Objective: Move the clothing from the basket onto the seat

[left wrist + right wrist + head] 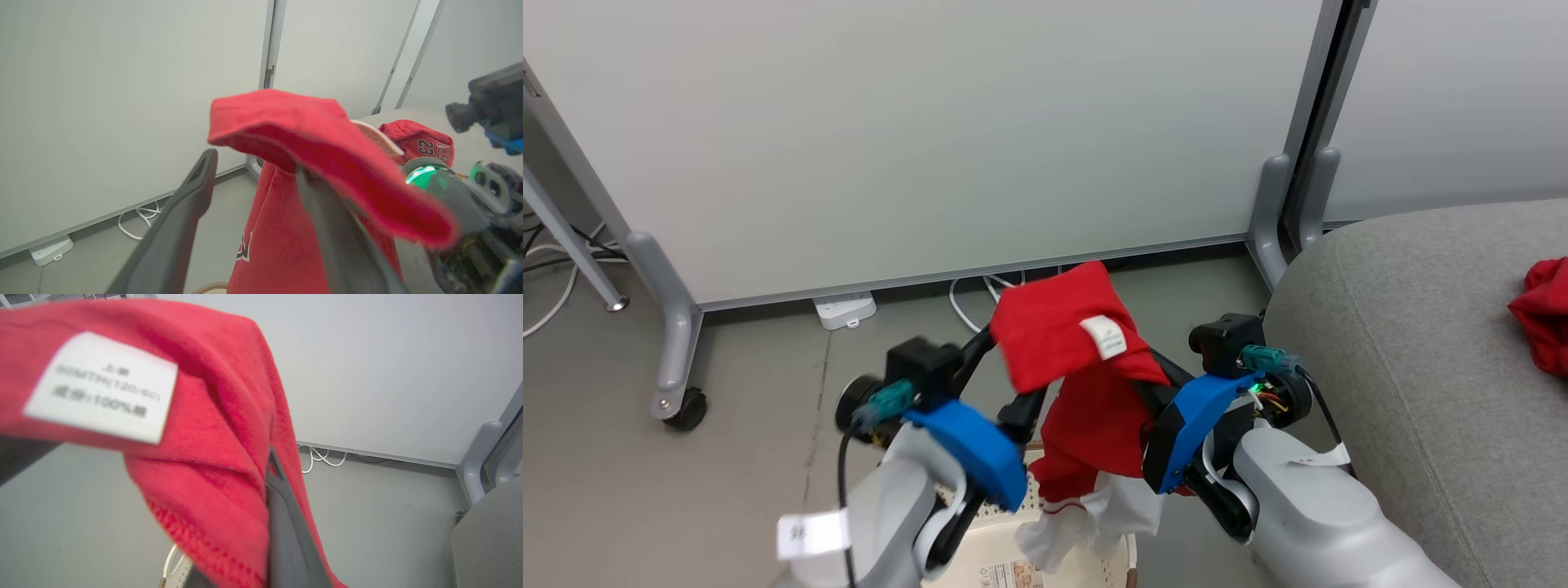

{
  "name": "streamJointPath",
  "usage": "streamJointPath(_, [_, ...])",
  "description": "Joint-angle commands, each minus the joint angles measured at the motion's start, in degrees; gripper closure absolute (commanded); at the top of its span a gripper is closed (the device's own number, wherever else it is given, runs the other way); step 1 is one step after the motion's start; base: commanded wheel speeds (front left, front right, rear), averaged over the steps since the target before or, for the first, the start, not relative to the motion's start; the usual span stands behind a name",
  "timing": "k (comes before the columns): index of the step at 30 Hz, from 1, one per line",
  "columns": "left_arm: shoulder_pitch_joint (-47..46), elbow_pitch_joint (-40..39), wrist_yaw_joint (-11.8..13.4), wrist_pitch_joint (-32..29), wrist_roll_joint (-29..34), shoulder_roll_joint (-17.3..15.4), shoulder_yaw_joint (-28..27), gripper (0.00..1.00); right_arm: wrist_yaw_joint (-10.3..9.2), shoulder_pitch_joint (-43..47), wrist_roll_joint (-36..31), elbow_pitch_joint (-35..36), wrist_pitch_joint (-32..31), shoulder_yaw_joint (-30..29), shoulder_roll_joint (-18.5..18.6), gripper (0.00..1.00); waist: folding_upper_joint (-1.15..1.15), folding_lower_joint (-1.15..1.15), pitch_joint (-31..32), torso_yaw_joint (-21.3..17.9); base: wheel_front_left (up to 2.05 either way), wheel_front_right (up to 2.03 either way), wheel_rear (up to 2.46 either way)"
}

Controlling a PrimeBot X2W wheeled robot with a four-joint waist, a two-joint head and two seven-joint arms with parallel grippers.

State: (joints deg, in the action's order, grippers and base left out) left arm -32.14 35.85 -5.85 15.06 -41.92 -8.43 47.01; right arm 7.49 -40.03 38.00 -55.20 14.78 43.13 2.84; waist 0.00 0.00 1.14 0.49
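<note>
Looks like an office or a lab corner to me, not anyone's home. The walls are those white partition panels standing on grey feet with a caster underneath, the roll-around kind. The floor is bare and grey, a power strip lies right on it, and white cables spill out from under a panel. There's a grey sofa off to one side, the only homey thing around.

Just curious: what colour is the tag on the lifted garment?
White with grey print; the tag on the garment shows best in the right wrist view.
</note>
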Motion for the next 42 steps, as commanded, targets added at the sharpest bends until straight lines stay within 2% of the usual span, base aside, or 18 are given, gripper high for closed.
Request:
streamJointPath(1, [3.3,-2.0,0.5,0.2,1.5,-1.1,-2.1,0.00,0.01,-1.2,-0.3,0.0,0.4,-0.5,0.1,1.00,0.00,0.00,-0.3,0.3,0.00,0.00,0.00])
streamJointPath(2, [3.3,-2.0,0.5,0.2,1.5,-1.1,-2.1,0.00,0.01,-1.2,-0.3,0.0,0.4,-0.5,0.1,1.00,0.00,0.00,-0.3,0.3,0.00,0.00,0.00])
streamJointPath(11, [17.2,-13.2,0.1,0.2,10.9,-3.4,-13.9,0.00,0.01,-0.9,-1.9,0.6,0.5,-2.7,0.1,1.00,0.00,0.00,-0.9,1.3,0.00,0.00,0.00])
streamJointPath(17, [23.8,-18.2,-0.9,0.2,16.0,-2.7,-20.0,0.00,0.01,-0.1,-3.0,1.6,0.5,-4.1,0.1,1.00,0.00,0.00,-1.0,1.3,0.00,0.00,0.00])
streamJointPath(23, [28.2,-20.0,-1.4,0.2,19.1,-1.3,-25.0,0.00,0.01,0.4,-4.1,2.0,0.5,-5.2,0.1,1.00,0.00,0.00,-1.1,1.1,0.00,0.00,0.00])
streamJointPath(32, [29.5,-20.7,-1.8,0.2,21.5,0.2,-27.0,0.00,0.01,0.9,-5.0,2.3,0.5,-6.2,0.1,1.00,0.00,0.00,-1.2,0.7,0.00,0.00,0.00])
streamJointPath(42, [29.3,-20.7,-1.7,0.2,21.5,-0.1,-27.1,0.00,0.01,0.8,-5.5,2.7,0.5,-6.9,0.1,1.00,0.00,0.00,-1.6,-1.0,0.00,0.00,0.00])
